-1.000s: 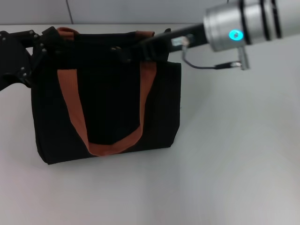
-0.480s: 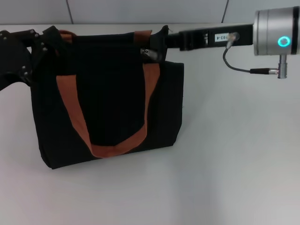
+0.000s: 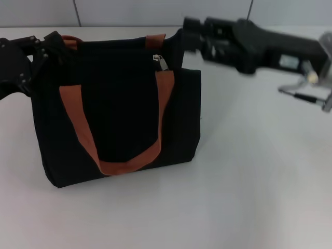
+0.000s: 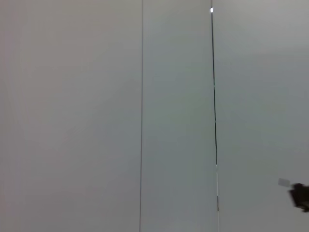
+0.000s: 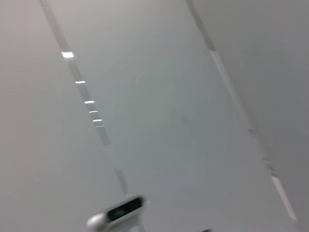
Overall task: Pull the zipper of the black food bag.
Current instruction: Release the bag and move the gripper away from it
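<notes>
Head view: black food bag (image 3: 116,111) stands on the table (image 3: 249,171), zipper (image 3: 161,62) near its right end; left hand (image 3: 44,49) grips the corner, right hand (image 3: 189,33) beside the bag, grip unclear.

A plain white matte table (image 3: 249,181) is filling the lower and right parts of the head frame, its surface smooth and evenly lit. Along the top of that frame, a pale grey panelled wall (image 3: 124,11) is running behind it, with thin dark vertical seams (image 3: 75,13) dividing the panels at the upper left and upper right.
</notes>
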You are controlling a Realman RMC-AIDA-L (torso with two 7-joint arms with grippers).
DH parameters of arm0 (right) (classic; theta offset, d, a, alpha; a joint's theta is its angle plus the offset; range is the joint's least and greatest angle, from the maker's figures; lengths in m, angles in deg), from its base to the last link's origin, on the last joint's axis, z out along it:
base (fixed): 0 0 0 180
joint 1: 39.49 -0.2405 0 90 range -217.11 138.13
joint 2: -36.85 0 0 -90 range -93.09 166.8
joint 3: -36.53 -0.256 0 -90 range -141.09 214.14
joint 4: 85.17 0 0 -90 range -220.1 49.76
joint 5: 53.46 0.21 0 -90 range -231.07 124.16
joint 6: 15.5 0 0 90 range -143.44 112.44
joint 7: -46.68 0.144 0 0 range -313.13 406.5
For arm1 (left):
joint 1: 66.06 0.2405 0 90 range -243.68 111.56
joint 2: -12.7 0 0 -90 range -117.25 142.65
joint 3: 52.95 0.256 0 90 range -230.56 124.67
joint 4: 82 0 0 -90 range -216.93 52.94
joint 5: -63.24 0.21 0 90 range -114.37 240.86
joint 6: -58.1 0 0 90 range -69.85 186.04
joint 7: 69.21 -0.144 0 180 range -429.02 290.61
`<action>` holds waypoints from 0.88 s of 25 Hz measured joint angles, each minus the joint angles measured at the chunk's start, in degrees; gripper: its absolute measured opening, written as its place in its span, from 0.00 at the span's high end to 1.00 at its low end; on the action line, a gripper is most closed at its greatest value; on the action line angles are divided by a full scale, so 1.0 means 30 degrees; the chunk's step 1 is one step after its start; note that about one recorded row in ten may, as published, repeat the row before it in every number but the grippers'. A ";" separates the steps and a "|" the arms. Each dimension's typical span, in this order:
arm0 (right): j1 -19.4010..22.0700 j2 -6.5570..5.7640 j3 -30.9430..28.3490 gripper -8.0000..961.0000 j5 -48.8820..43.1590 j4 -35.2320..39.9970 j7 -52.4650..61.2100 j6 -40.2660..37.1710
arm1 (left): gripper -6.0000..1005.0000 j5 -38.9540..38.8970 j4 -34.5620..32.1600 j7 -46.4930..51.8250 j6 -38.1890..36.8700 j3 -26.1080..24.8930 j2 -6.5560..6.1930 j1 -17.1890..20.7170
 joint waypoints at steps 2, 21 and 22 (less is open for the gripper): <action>0.0144 -0.0121 -0.0052 0.56 -0.0021 -0.1080 -0.2408 -0.1491 | 0.96 0.0001 -0.0052 0.0596 0.0068 0.0000 -0.0038 0.0099; 0.1374 0.0136 0.0220 0.24 -0.4779 -0.6470 -1.2960 -0.1181 | 0.96 0.0174 -0.0169 0.5322 0.1719 0.0103 -0.0319 0.0685; 0.1346 0.0140 0.0233 0.24 -0.4790 -0.6482 -1.2971 -0.1172 | 0.96 0.0174 -0.0169 0.5322 0.1719 0.0103 -0.0319 0.0685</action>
